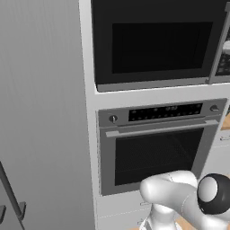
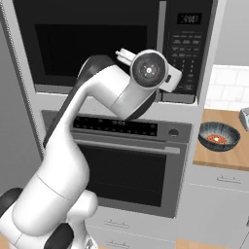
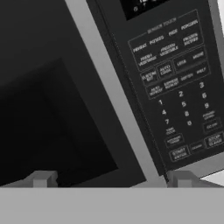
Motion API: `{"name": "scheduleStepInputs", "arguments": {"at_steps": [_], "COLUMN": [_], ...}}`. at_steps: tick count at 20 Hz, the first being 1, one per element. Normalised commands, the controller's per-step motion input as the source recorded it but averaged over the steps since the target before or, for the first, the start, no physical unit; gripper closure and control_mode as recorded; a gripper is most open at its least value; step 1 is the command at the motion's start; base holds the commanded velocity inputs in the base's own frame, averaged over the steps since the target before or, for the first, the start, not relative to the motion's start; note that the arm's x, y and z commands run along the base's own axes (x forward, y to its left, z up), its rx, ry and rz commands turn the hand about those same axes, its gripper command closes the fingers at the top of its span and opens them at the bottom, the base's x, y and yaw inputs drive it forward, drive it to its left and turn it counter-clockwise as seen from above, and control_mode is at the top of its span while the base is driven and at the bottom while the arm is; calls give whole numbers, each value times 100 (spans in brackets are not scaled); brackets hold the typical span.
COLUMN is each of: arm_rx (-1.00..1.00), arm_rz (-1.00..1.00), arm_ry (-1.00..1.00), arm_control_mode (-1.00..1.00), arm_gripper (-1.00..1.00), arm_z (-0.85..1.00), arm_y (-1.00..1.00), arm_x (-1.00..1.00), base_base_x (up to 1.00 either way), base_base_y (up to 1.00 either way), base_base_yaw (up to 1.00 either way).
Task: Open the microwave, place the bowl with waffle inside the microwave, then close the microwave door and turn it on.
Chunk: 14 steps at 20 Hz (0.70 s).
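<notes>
The black microwave [image 1: 157, 45] sits built in above the oven, its door [image 2: 92, 44] shut. The door's long grey bar handle [image 3: 113, 96] runs slantwise through the hand view, with the keypad [image 3: 179, 100] beside it. My gripper [image 3: 111, 180] is open and close in front of the door, its fingertips [image 3: 41, 178] straddling the handle's lower end without touching it. On the wooden counter [image 2: 219, 158] to the right stands the dark blue-grey bowl [image 2: 219, 135] with the reddish waffle [image 2: 216, 139] inside. In the right base view my wrist [image 2: 148, 69] hides the fingers.
A silver oven [image 1: 152, 148] with a horizontal handle [image 2: 126, 143] sits under the microwave. A tall grey cabinet panel [image 1: 45, 112] fills the left side. White drawers [image 2: 219, 194] lie under the counter, and a white tiled wall [image 2: 231, 87] rises behind it.
</notes>
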Motion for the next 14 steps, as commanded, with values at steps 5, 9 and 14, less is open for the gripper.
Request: {"name": "scheduleStepInputs", "arguments": {"at_steps": [5,9,14], "arm_rx": [0,0,0], "arm_rz": [0,0,0], "arm_ry": [0,0,0], "arm_control_mode": [-100,-100,-100], "arm_gripper": [-100,-100,-100], "arm_z": [-17,-5,-1], "arm_y": [-9,-52,-12], "arm_x": [83,62,53], "base_base_x": [0,0,0], "base_base_y": [0,0,0], "base_base_yaw": [0,0,0]}}
